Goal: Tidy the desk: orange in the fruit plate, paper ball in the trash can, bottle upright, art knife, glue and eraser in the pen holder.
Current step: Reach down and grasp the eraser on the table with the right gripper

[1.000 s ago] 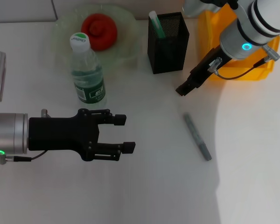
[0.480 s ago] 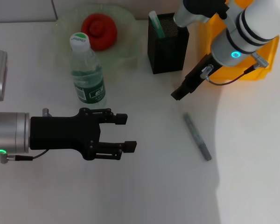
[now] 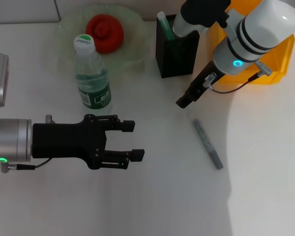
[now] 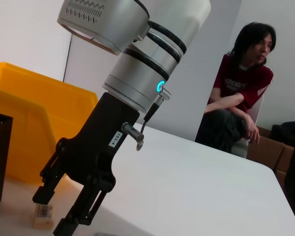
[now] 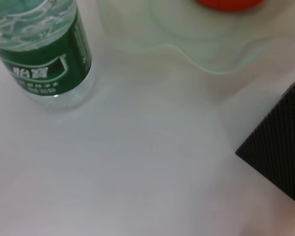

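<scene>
The right gripper (image 3: 183, 102), jaws spread, should drop squarely over the small eraser at its fingertips, straddling its length.

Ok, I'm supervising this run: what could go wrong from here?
The eraser is tiny, lying at the tips of the right gripper; a grasp may miss or flick it away. That arm works close to the pen holder and might knock it. The left gripper idles near the upright bottle.

Orange (image 3: 104, 32) in fruit plate (image 3: 132, 24); bottle (image 3: 91, 76) just before it; pen holder (image 3: 177, 51) rightward, perhaps touching trash can (image 3: 273, 61).
</scene>
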Motion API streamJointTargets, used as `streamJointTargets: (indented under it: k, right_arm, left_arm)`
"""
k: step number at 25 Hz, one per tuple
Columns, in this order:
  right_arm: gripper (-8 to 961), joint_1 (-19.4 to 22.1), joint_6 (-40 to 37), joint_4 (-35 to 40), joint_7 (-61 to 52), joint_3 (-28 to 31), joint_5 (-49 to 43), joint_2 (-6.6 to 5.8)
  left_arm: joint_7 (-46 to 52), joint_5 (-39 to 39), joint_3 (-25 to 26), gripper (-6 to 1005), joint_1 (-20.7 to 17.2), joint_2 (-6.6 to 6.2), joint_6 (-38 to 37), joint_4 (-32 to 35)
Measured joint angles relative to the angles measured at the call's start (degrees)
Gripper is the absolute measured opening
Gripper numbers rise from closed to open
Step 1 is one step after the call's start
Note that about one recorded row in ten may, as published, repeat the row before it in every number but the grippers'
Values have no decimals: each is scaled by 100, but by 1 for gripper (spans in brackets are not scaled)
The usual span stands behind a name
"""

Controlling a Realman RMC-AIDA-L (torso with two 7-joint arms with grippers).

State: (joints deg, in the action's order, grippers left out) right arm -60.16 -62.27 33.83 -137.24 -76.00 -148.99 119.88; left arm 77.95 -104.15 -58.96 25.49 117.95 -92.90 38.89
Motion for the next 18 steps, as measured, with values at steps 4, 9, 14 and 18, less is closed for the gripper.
streamJointTargets:
  k: [4,9,14,18]
  right_arm:
    - [713,-11,19,-11,-155,-185,-20,1]
    - [707,-12,162,19,-443,-591,-35,0]
    - [701,-38,191,31,-647,-638,-46,0]
    - [696,-61,220,35,-761,-672,-49,0]
  left_arm:
    - [-7,0,-9,783,0,0,0,-1]
    - [-61,0,9,783,7,3,0,-11]
    - [-62,0,-6,783,8,6,0,-13]
    - [-62,0,-9,783,-11,8,-1,-13]
